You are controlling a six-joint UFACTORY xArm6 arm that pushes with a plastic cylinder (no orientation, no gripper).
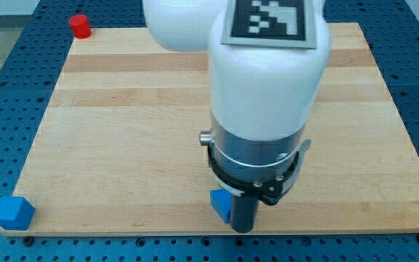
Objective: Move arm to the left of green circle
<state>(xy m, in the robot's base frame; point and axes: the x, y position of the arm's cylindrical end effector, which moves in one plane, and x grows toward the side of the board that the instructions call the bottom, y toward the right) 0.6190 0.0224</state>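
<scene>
Pale wood makes up the board (122, 131), built of long planks whose grain runs across the view, some strips lighter and some warmer in tone. It lies on a blue perforated table (6, 73) whose regular rows of holes show along all four sides; a strip of light grey floor or wall shows at the view's top corners. The arm (264, 102) fills the middle of the view, a bulky white housing with a black-and-white marker plate (268, 20) on top, a metal collar beneath it and a dark rod below that. My tip (244, 228) sits near the board's bottom edge, touching or just beside a small blue block (221, 204) on its left side in the view. Another blue block (13, 212), cube-like, rests at the board's bottom left corner, partly off the wood. A red cylinder (81, 26) stands at the top left corner. No green circle shows anywhere; the arm may be hiding it. Jaws do not apply: the arm ends in a plain rod.
</scene>
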